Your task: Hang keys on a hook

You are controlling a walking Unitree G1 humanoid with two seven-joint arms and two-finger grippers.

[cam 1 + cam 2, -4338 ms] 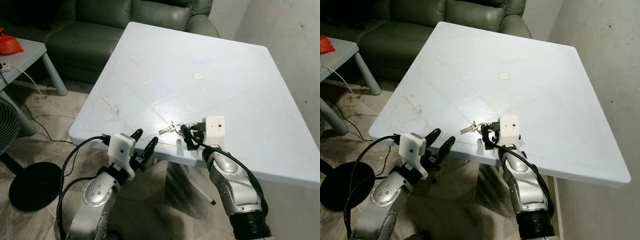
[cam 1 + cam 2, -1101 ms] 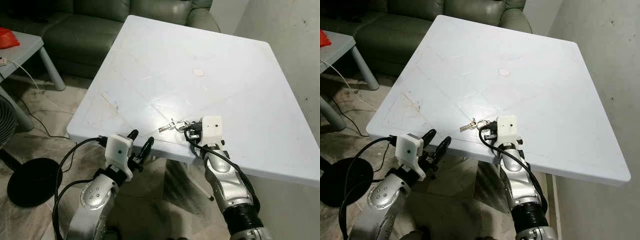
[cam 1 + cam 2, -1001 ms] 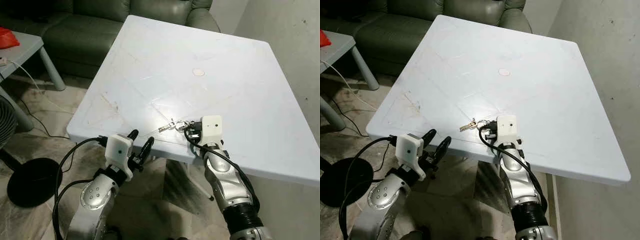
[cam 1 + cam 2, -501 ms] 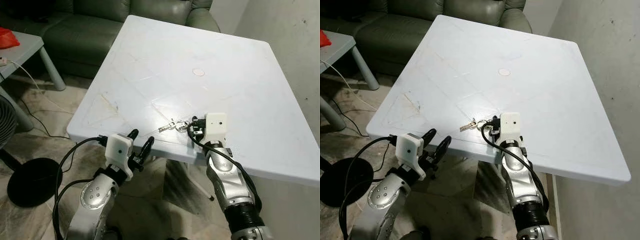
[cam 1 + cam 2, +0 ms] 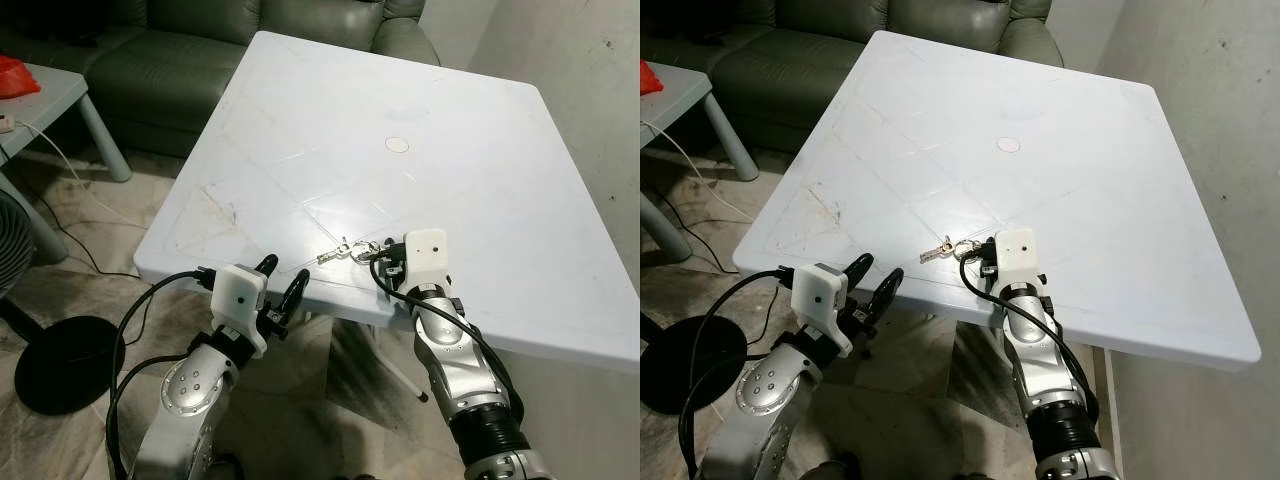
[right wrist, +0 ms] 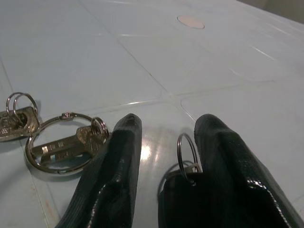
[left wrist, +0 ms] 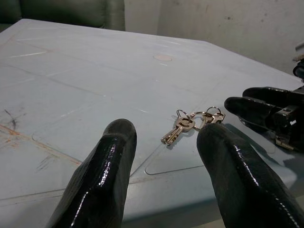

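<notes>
keys: small bunch of silver metal keys on linked split rings (image 5: 345, 251), lying flat on the pale blue plastic counter (image 5: 420, 100), close to its near edge
which way: they sit just to the robot's left of the right pincer (image 5: 383, 264), basically at its fingertips; in the right wrist view one ring (image 6: 187, 151) stands in the gap between the fingers, while the keys themselves (image 6: 57, 147) lie just off to one side
long axis: the bunch is strung out roughly along the counter's near edge, key blades pointing away from the right arm
nearer arm: right one, easy. The left pincer (image 5: 280, 286) is spread open at the counter's near edge, well off
right pincer state: fingers a little apart, not pinching anything as far as I can tell
vs half a sec ago: right wrist has slid back a touch toward the robot's left and the near edge, keys haven't budged
hook: can't spot one anywhere
</notes>
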